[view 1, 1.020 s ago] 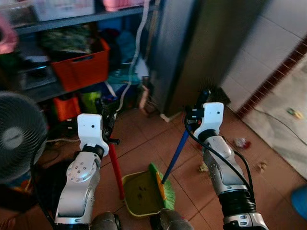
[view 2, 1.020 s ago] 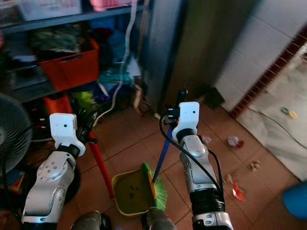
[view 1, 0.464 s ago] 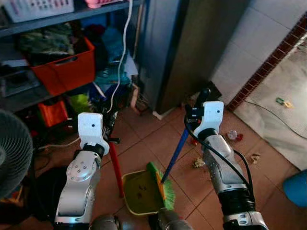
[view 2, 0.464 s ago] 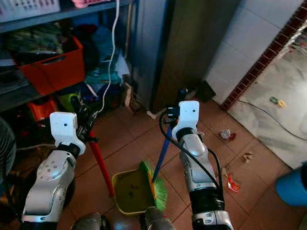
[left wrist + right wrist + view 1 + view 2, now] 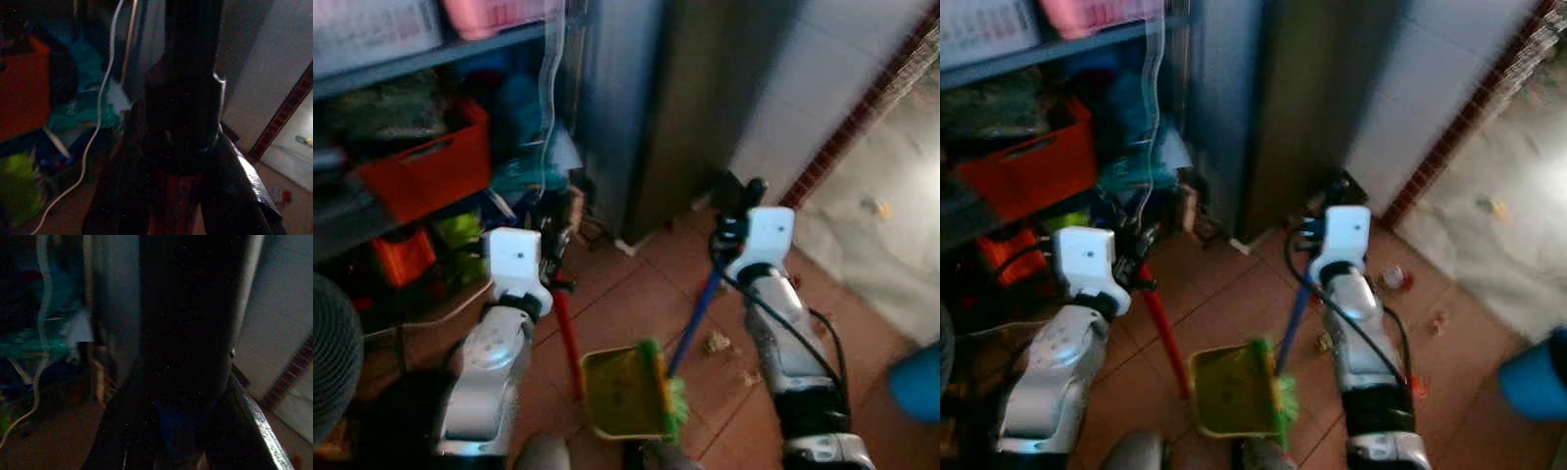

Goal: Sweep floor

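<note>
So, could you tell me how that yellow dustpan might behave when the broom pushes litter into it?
The dustpan looks like thin plastic, so probably light and apt to slide on the smooth tiles. The left pincer grips its long red handle, which should brace it, though the pan could still twist.

Both head views are smeared with motion blur, so the scraps of litter (image 5: 716,342) on the tiled floor (image 5: 636,304) read as pale blobs of no certain kind, and the shelf (image 5: 421,61) contents melt into colour patches. The blue bin (image 5: 915,380) is cut off at the frame's right edge (only a curved side shows). In the dark wrist views the left gripper (image 5: 186,147) and right gripper (image 5: 188,396) are black masses around the red dustpan handle (image 5: 171,200) and blue broom handle (image 5: 178,423), with their fingertips lost in shadow.
</note>
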{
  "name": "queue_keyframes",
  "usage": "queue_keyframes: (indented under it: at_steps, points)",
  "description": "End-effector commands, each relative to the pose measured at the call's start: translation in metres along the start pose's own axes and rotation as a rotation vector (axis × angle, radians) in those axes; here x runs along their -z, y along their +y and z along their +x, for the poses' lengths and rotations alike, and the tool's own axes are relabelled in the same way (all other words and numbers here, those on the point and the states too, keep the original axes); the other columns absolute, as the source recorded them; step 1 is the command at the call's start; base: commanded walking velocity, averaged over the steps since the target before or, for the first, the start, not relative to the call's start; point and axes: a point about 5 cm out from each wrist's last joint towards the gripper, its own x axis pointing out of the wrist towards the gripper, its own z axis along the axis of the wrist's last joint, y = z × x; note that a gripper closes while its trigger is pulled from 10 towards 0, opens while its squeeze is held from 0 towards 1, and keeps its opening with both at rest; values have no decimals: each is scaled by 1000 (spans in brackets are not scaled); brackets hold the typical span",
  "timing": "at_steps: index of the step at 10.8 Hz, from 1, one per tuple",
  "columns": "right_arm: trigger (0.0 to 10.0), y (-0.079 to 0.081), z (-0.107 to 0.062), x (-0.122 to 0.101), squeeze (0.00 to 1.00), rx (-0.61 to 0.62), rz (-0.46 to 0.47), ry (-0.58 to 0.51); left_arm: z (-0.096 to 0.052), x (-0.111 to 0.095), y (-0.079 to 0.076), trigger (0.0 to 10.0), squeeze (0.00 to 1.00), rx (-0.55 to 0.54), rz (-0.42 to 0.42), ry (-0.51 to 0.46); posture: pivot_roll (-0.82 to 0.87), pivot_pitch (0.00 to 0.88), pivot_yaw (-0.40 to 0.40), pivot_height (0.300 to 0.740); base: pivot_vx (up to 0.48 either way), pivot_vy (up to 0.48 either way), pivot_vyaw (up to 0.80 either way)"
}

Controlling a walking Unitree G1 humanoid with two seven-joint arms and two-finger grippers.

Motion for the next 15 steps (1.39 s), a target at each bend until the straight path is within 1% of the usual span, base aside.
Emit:
queue_keyframes:
  at_steps: [1, 3, 4, 6, 8, 9, 11, 13, 15]
  points:
    - [10000, -10, -3, 1, 0, 41, -6, -9, 1, -9, -7, 10000, 0, 25, -2, -46, 75, 73, -81, 740, 0, 0, -800]
    - [10000, -16, -8, 7, 0, 67, -30, 11, 2, -5, -9, 10000, 0, 50, -4, -25, 69, 59, -69, 740, 0, 0, -800]
    - [10000, -19, -7, 7, 0, 92, -42, 10, 3, -4, -13, 10000, 0, 92, -3, -20, 69, 51, -65, 740, 0, 0, -800]
    - [10000, -21, -7, 9, 0, 107, -45, 14, 3, -3, -13, 10000, 0, 105, -7, -22, 74, 34, -50, 740, 0, 0, -800]
    - [10000, -24, -9, 10, 0, 128, -59, 8, 3, 1, -12, 10000, 0, 93, -5, 1, 69, 25, -35, 740, 0, 0, 0]
    - [10000, -26, -10, 11, 0, 131, -59, 8, 5, 0, -11, 10000, 0, 94, -9, -2, 65, 27, -36, 740, 0, 0, 0]
    - [10000, -28, -10, 9, 0, 127, -65, 7, 7, -2, -15, 10000, 0, 127, -30, -18, 58, 35, -48, 740, 0, 386, 0]
    - [10000, -30, -6, 6, 0, 126, -73, 2, 7, -2, -16, 10000, 0, 122, -39, -17, 54, 41, -54, 740, 0, 433, -800]
    - [10000, -30, -6, 6, 0, 124, -74, 2, 6, -2, -17, 10000, 0, 134, -39, -15, 55, 44, -57, 740, 0, 429, -697]
